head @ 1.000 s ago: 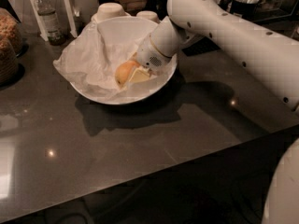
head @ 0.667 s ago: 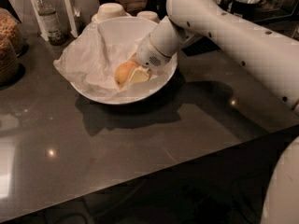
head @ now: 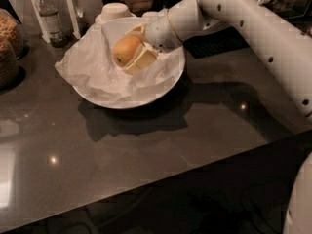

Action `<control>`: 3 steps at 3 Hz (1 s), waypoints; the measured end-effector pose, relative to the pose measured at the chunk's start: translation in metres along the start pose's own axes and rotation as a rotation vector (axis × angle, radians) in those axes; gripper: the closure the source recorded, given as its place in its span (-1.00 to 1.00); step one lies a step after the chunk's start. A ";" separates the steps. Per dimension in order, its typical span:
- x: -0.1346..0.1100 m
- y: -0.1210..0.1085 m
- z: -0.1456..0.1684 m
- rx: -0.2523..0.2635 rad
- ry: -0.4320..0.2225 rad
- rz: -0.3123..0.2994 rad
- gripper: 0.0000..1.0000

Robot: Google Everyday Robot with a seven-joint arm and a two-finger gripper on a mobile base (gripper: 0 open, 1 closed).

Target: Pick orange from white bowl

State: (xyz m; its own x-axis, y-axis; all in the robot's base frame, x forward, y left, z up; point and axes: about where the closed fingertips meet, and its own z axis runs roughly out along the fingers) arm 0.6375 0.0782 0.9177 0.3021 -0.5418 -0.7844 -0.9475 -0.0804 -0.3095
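Orange is higher than a second ago. It is up out of the hollow of the crumpled paper and hangs over the middle of the white bowl. My gripper comes in from the right and pinches the orange, one finger behind it and one in front. The bowl has not shifted on the desk. I judge the grasp has held and the lift is under way, so the pick is nearly done. More height is needed to clear the rim. The round fruit could slip.

Dark glossy countertop (pinpoint light reflections) in a dim room.
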 end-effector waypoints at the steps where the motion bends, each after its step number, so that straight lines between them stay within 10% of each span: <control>1: -0.044 -0.005 -0.043 0.015 -0.245 -0.158 1.00; 2: -0.068 0.020 -0.092 0.037 -0.374 -0.341 1.00; 3: -0.066 0.068 -0.117 0.016 -0.323 -0.416 1.00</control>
State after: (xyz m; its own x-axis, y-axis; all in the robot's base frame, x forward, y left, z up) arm 0.5405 0.0106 1.0113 0.6717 -0.1811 -0.7184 -0.7396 -0.2194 -0.6363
